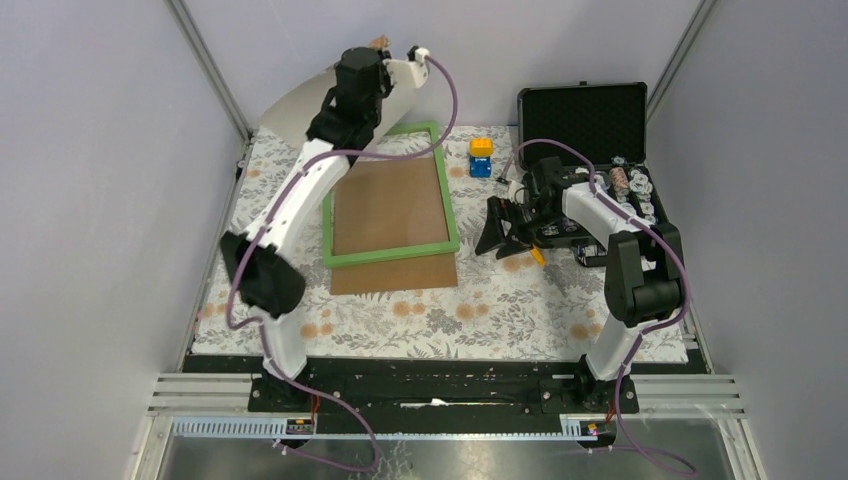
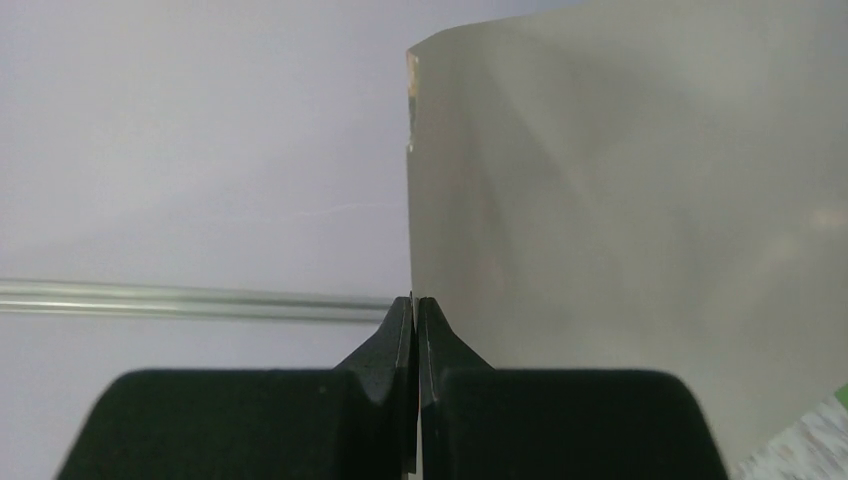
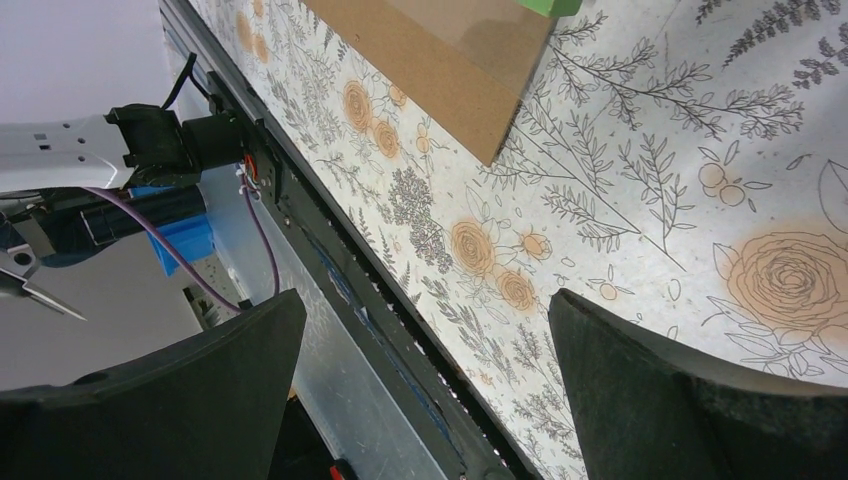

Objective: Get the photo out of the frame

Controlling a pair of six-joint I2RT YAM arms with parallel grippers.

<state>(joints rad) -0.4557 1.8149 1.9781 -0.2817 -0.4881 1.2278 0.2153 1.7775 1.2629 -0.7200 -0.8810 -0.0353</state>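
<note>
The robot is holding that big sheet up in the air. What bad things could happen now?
1. The left gripper pinches the photo only at one edge, and the big sheet curves, so it might slip out or crease.
2. The photo hangs close to the back wall, so swinging it might bump or bend it.
3. The right gripper is open and away from the frame, so nothing holds the frame if the sheet drags over it.

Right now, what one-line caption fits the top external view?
Left tool pinches the photo raised clear of the green frame; right tool hangs open beside the black case.
</note>
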